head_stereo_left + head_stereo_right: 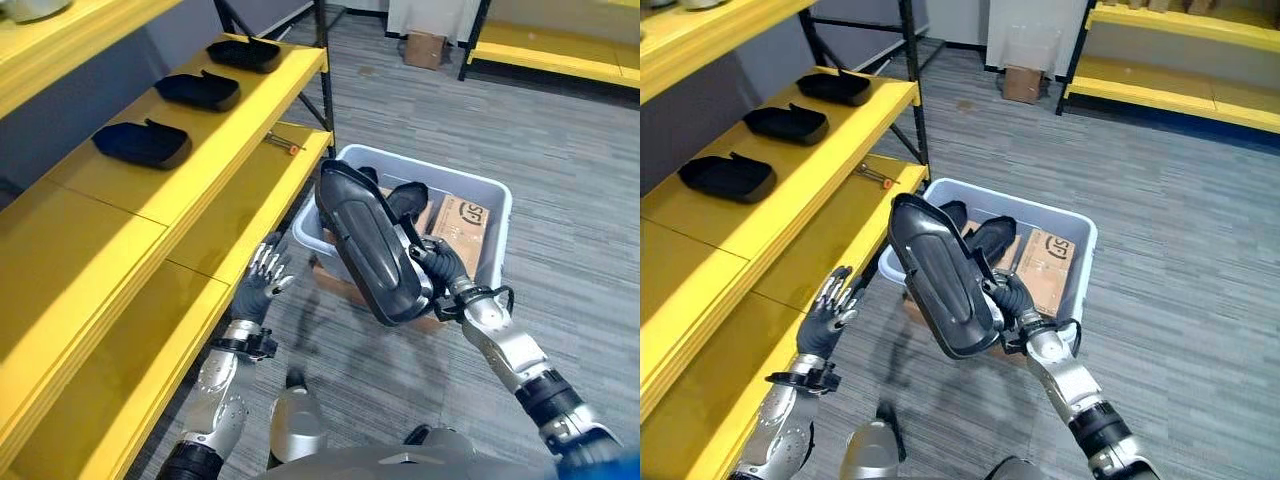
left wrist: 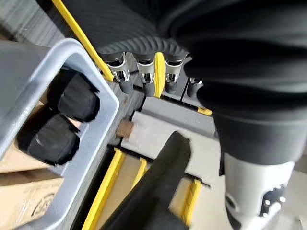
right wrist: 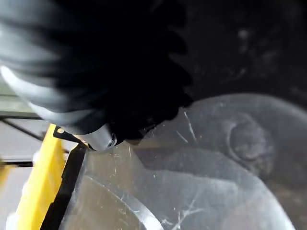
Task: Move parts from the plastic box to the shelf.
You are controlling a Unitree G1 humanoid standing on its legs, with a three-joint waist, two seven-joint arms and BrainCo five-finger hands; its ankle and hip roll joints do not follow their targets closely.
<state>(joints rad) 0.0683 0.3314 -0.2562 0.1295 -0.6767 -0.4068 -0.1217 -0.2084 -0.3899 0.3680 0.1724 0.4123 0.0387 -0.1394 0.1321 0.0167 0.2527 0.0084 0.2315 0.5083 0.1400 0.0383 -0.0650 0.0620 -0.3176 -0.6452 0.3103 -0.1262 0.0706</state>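
Right hand [image 1: 440, 262] fingers grip dark part [image 1: 372, 242].

The large dark part [image 1: 372, 243] left most of the right hand [image 1: 440, 262] in view, its fingers curled closed around the part's edge. This part hid the near left side of the plastic box [image 1: 492, 205] and some of the black parts inside [image 1: 408, 198]. On the top shelf [image 1: 40, 45], a pale object [image 1: 30, 8] was cut by the picture's edge.
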